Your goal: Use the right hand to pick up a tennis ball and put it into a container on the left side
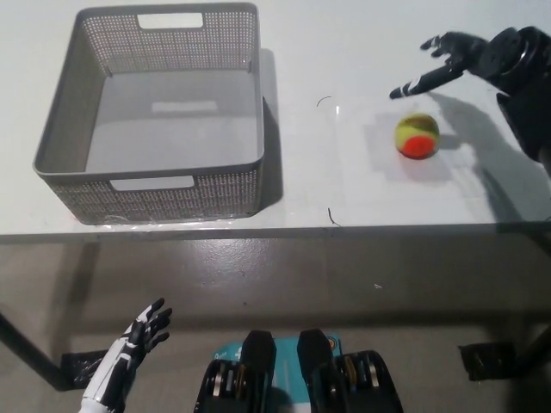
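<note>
A yellow and orange tennis ball [417, 136] lies on the white table [362, 185], right of centre. My black right hand [452, 62] hovers above and just behind the ball, open with fingers spread, one finger pointing left. It does not touch the ball. A grey mesh basket [155, 112] stands on the table's left side, with nothing inside. My white left hand [138, 340] hangs low at the lower left, below the table edge, open.
The table's front edge [275, 231] runs across the middle of the picture, with floor below it. Bare tabletop separates the basket and the ball.
</note>
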Controlling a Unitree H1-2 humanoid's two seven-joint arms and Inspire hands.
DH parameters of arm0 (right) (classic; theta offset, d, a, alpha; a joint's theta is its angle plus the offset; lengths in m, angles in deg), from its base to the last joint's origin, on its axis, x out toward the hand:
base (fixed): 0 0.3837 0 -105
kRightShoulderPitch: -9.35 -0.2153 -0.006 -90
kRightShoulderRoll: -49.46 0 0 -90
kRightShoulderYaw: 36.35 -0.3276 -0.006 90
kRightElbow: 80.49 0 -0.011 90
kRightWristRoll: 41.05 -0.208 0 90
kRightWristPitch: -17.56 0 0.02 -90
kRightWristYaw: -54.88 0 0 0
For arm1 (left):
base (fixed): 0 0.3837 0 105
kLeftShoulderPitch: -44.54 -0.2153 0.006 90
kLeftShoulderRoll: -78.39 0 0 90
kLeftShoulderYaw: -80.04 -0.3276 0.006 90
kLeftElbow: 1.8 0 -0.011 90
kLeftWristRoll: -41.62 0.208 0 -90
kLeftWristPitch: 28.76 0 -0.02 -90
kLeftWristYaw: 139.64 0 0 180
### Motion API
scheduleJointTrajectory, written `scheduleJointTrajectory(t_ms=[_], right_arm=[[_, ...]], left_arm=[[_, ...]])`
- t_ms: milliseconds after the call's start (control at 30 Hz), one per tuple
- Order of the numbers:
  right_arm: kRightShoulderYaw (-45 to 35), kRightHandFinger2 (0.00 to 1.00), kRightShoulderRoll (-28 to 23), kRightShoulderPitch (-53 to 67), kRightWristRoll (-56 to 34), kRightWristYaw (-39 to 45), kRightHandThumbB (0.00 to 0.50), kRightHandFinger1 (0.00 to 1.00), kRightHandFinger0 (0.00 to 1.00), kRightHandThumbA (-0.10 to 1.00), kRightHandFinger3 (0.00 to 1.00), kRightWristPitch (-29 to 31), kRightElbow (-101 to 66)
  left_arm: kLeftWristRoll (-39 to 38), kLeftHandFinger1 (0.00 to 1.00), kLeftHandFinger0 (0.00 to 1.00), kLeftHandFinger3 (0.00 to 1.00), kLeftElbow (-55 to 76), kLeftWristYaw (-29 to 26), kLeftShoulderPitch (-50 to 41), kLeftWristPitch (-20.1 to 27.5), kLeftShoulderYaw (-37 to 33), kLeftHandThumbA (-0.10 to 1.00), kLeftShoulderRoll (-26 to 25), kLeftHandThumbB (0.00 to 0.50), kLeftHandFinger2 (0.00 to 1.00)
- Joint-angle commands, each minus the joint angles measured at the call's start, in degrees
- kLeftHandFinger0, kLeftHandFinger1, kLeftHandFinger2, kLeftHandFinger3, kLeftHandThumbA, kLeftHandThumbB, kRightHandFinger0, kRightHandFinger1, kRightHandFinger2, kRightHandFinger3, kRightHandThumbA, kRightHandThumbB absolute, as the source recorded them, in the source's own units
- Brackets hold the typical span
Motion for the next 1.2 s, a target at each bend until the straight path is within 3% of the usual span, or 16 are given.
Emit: scheduleJointTrajectory(t_ms=[0,167,400,733,1033,1167], right_arm=[[1.0,1.00,1.2,-5.1,0.5,-1.3,0.495,1.00,1.00,1.00,1.00,2.5,2.5],[2.9,1.00,1.8,-4.3,1.6,-1.9,0.455,1.00,1.00,1.00,1.00,3.0,3.8],[3.4,1.00,1.9,-3.2,1.3,-1.0,0.468,1.00,1.00,1.00,1.00,1.6,5.2],[7.9,1.00,1.3,-2.5,2.8,4.2,0.368,1.00,1.00,1.00,1.00,1.9,6.8],[8.7,1.00,1.0,-1.8,3.7,2.5,0.422,1.00,1.00,1.00,1.00,1.8,6.8],[7.5,1.00,1.2,-1.4,2.4,2.2,0.379,1.00,1.00,1.00,1.00,1.8,6.8]], left_arm=[[-0.2,1.00,1.00,1.00,0.1,0.7,0.9,2.1,0.0,1.00,-1.0,0.362,1.00],[0.0,1.00,1.00,1.00,-0.2,0.6,1.0,2.7,0.1,1.00,-1.0,0.365,1.00],[0.3,1.00,1.00,1.00,0.4,0.5,0.8,2.6,0.1,1.00,-0.9,0.346,1.00],[-0.4,1.00,1.00,1.00,-0.1,1.1,1.0,3.0,0.2,1.00,-1.0,0.336,1.00],[-0.3,1.00,1.00,1.00,-0.4,1.0,1.3,3.3,0.5,1.00,-0.9,0.337,1.00],[-0.4,1.00,1.00,1.00,0.2,1.1,1.1,2.6,0.5,1.00,-0.9,0.336,1.00]])
